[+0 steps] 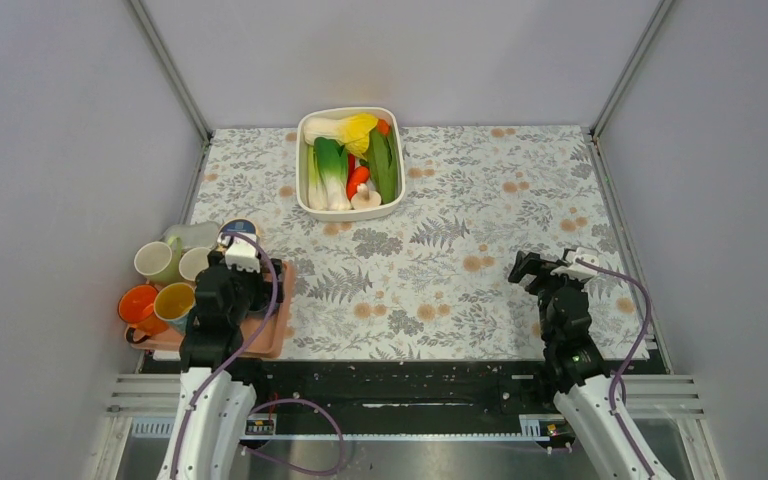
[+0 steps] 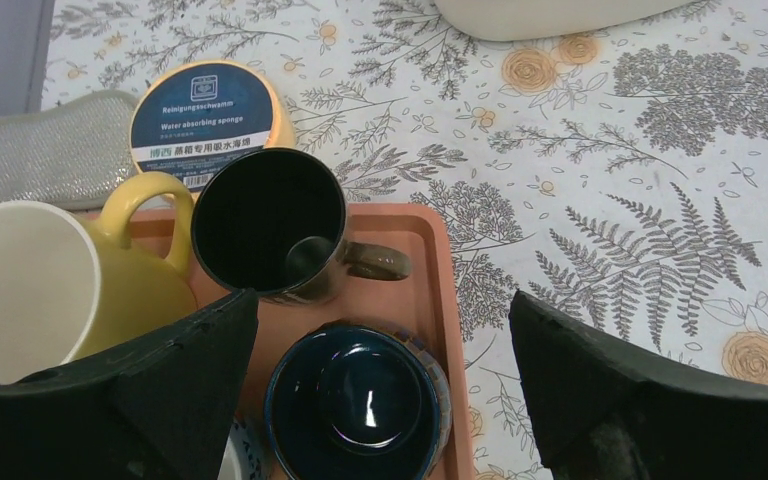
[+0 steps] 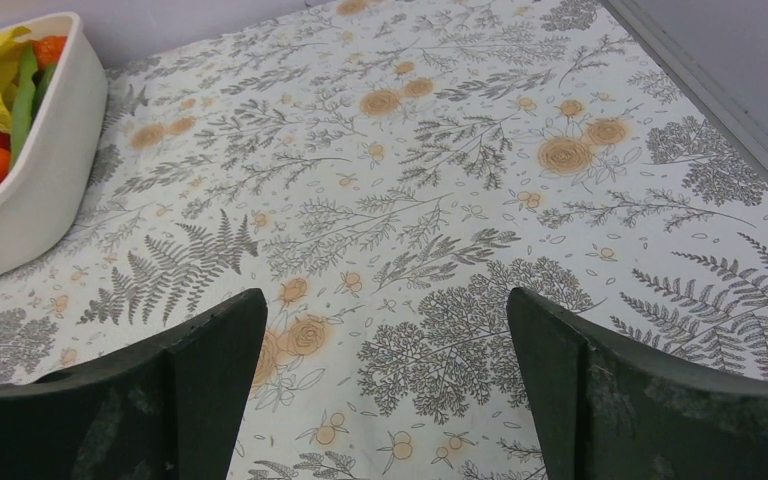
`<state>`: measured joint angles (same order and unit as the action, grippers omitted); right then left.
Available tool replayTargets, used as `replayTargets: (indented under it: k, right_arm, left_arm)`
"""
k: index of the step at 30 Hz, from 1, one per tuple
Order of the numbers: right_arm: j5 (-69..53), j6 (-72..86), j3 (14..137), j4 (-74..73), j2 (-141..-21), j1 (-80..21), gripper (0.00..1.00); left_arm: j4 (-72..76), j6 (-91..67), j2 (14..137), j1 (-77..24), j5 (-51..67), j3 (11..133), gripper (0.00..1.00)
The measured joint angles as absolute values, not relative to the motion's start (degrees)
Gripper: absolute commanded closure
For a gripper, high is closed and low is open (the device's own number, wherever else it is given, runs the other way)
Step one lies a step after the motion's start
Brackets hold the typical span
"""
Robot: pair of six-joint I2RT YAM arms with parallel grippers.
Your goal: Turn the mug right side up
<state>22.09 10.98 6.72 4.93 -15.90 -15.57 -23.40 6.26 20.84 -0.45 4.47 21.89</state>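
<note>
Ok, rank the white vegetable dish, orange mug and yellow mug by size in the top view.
1. White oval dish of vegetables, clearly largest.
2. Orange ceramic mug and yellow ceramic mug: about alike, so unranked.

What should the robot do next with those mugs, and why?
Probably lower the open left gripper onto the dark blue mug: it sits on the tray right between the fingers and seems to be upright.
</note>
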Motion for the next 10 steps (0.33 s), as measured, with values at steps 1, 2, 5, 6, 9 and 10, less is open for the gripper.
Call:
replayTargets:
  k: [1, 2, 5, 6, 9, 10]
  right_arm:
    - [22.39, 10.74, 6.72, 4.93, -16.49, -15.57, 0.01]
    - [22.70, 10.55, 6.72, 4.91, -16.93, -15.57, 0.01]
    - [23.14, 10.00, 6.72, 4.93, -17.45, -15.57, 0.01]
    - [23.20, 9.82, 6.72, 4.93, -17.45, -15.57, 0.00]
    - [23.35, 9.37, 6.72, 4.93, -17.47, -15.57, 0.00]
    - [23.35, 9.21, 6.72, 4.93, -17.50, -15.57, 0.00]
  left_arm:
    - [-22.96, 5.48, 22.26, -0.45, 4.03, 21.89, 0.01]
    - [-22.57, 4.84, 23.16, -0.45, 3.68, 21.89, 0.01]
    - [-21.71, 2.92, 23.77, -0.45, 2.96, 21.89, 0.01]
    - [-21.12, 2.44, 23.11, -0.45, 2.90, 21.87, 0.01]
    - [-19.68, 1.65, 20.95, -0.45, 2.66, 21.69, 0.01]
    - [-19.22, 1.48, 20.23, -0.45, 2.42, 21.65, 0.01]
